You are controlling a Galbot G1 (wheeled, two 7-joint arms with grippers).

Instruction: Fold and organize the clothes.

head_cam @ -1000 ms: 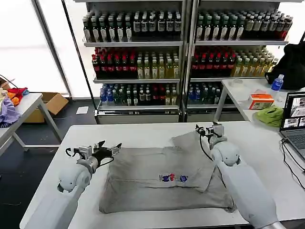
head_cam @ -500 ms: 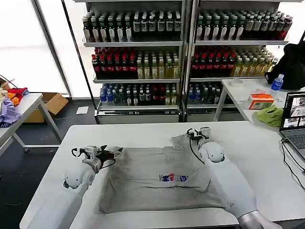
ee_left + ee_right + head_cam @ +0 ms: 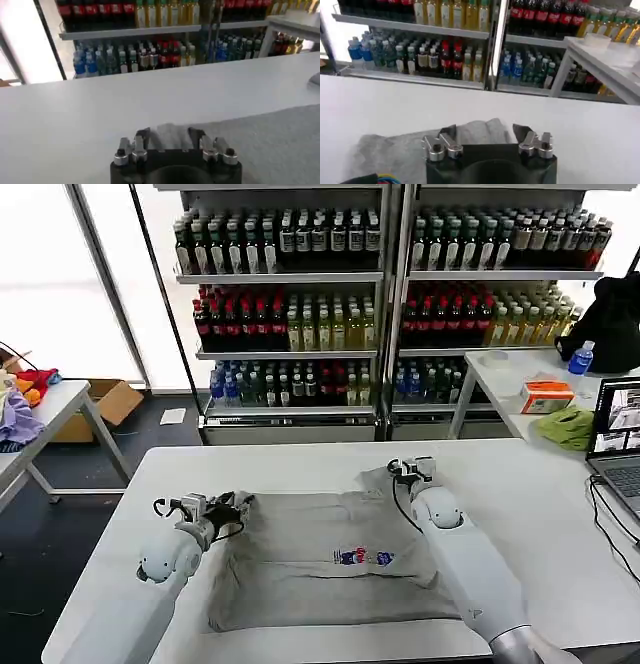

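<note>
Crosswise on the worktop (image 3: pixel 300 464) lies the shirt (image 3: pixel 330 559), left gripper (image 3: pixel 226 506) and right gripper (image 3: pixel 410 469) both spread (empty) at its far corners.

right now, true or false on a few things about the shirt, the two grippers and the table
1. The shirt lies spread on the white table. True.
2. The left gripper is at the shirt's left sleeve corner. True.
3. The right gripper hangs over the laptop. False: it is at the shirt's far right corner, and the laptop sits off at the table's right edge.
4. The left gripper's fingers are shut tight. False: the left wrist view shows them open, with cloth between.
5. The shirt's chest print faces up. True.
6. A green cloth lies on the shirt. False: the green cloth is on another table.
</note>
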